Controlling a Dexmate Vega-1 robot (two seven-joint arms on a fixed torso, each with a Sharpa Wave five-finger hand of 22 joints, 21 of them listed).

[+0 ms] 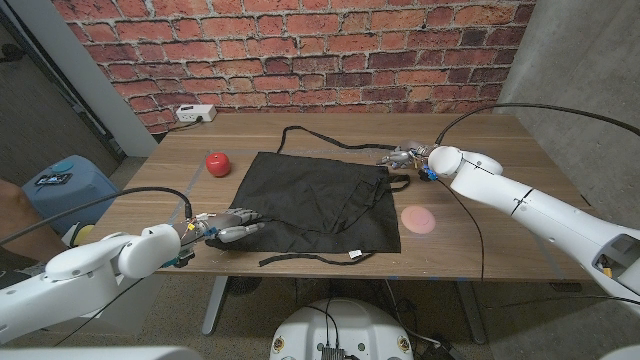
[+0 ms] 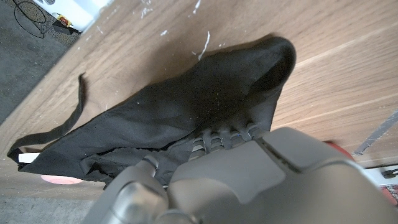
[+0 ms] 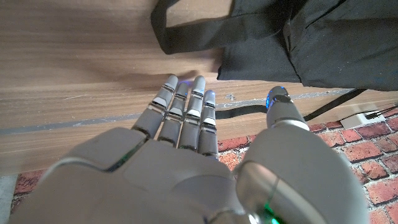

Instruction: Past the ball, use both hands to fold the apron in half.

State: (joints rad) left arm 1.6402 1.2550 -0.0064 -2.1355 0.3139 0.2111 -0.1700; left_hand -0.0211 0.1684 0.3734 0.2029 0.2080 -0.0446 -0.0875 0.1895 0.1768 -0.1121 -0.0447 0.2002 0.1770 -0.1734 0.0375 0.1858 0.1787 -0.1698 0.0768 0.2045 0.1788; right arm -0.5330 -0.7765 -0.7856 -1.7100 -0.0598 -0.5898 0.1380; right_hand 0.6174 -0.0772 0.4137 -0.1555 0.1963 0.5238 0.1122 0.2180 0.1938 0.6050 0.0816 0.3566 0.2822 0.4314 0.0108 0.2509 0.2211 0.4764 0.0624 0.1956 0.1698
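Note:
A black apron (image 1: 320, 200) lies spread out in the middle of the wooden table, its straps trailing toward the far and near edges. A red ball (image 1: 216, 162) sits just off its far left corner. My left hand (image 1: 226, 228) is at the near left corner, and in the left wrist view its fingers (image 2: 224, 134) are open at the apron (image 2: 186, 106), not gripping it. My right hand (image 1: 407, 157) hovers by the far right corner. Its straight, spread fingers (image 3: 186, 106) hold nothing, over bare wood just short of the apron (image 3: 336, 37) and a strap loop (image 3: 163, 37).
A flat pink disc (image 1: 418, 220) lies on the table right of the apron. A white power strip (image 1: 195, 113) sits at the far left edge by the brick wall. Beside the table's left end stands a blue stool (image 1: 65, 185).

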